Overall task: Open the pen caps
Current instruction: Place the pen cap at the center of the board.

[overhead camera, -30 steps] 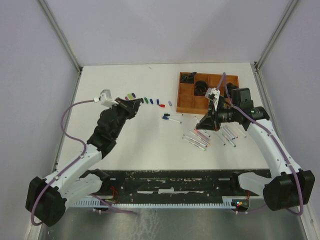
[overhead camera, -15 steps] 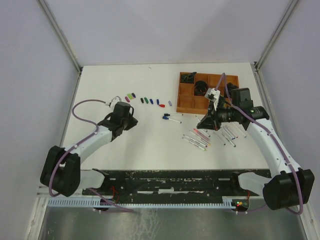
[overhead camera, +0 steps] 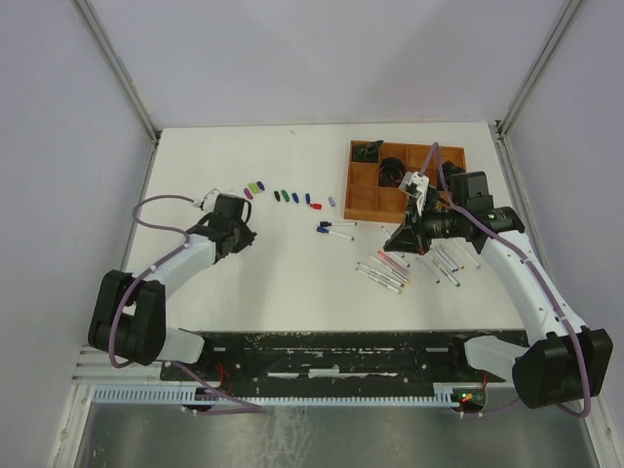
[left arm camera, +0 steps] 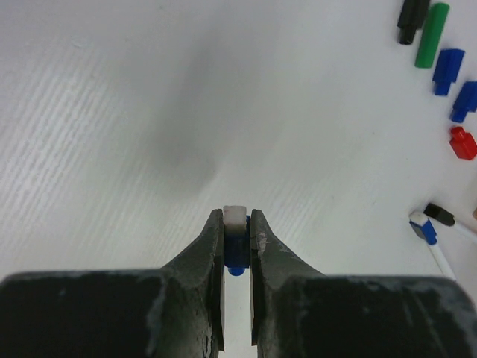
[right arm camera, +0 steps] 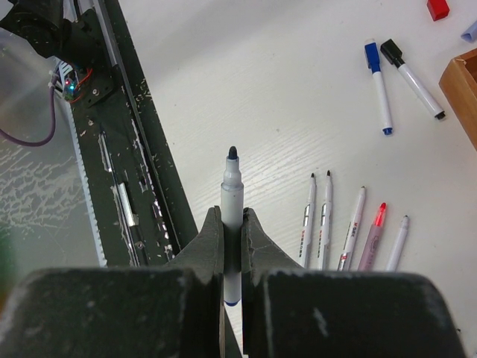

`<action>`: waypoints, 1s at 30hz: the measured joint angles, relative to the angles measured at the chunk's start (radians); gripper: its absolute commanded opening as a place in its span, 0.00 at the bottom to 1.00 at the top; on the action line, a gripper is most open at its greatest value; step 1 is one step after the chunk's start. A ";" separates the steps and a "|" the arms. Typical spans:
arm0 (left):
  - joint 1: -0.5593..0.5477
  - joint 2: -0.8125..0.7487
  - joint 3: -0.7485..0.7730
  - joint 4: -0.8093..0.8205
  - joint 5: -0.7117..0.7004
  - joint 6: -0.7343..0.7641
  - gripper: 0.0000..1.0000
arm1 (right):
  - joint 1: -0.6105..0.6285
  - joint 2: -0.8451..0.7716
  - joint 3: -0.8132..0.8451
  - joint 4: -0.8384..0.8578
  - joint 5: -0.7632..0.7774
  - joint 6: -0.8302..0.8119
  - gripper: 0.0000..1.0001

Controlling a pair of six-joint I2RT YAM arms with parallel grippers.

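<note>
Pen caps [overhead camera: 295,198]: one is in the left claw; the others lie loose in a row on the surface [overhead camera: 292,283].
Left claw [left arm camera: 236,220]: closed on a blue cap [left arm camera: 236,259], which is pinched between the two fingers. Its pale upper end shows at the fingertips and its blue end lower in the gap.
Under the left claw: bare white surface with a soft shadow.
Loose row: upper right in the left wrist view, well apart from the claw. In order: a black cap [left arm camera: 411,11], a green cap [left arm camera: 432,35], two blue ones and a red cap [left arm camera: 462,142].
Right claw [right arm camera: 232,224]: clamped on the barrel of a pen [right arm camera: 232,190]. Its dark bare tip points away from the claw and its blue end sits back between the fingers.
Beside the right claw: five pens [right arm camera: 326,212] lie side by side on the surface, one of them red-tipped.
Farther out: a blue-ended pen [right arm camera: 378,86] and a black-ended pen [right arm camera: 411,74] lie close together, between the row of caps and the tray.
Tray [overhead camera: 359,190]: brown, with compartments, at the far right of the surface, just beyond the right claw in the top view.
Claws: well apart, one over each half of the surface.
</note>
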 measured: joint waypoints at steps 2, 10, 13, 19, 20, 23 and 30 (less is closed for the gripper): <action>0.035 0.013 0.008 -0.008 0.001 0.000 0.03 | 0.000 0.003 0.000 0.000 0.000 0.000 0.04; 0.187 0.106 0.038 -0.039 0.009 0.000 0.03 | 0.000 0.005 0.000 0.000 -0.001 0.000 0.04; 0.232 0.142 0.059 -0.063 0.015 -0.001 0.03 | 0.000 0.005 0.000 0.000 -0.001 0.000 0.04; 0.272 0.200 0.119 -0.119 0.027 -0.001 0.14 | 0.000 0.005 0.000 0.000 -0.002 0.000 0.04; 0.273 0.206 0.122 -0.123 0.027 -0.001 0.21 | 0.000 0.005 0.000 0.000 -0.002 0.000 0.04; 0.277 0.216 0.124 -0.138 0.028 -0.001 0.28 | 0.000 0.005 0.000 0.000 -0.004 0.000 0.04; 0.295 0.222 0.125 -0.147 0.046 -0.002 0.37 | 0.000 0.005 0.000 0.000 -0.005 0.000 0.03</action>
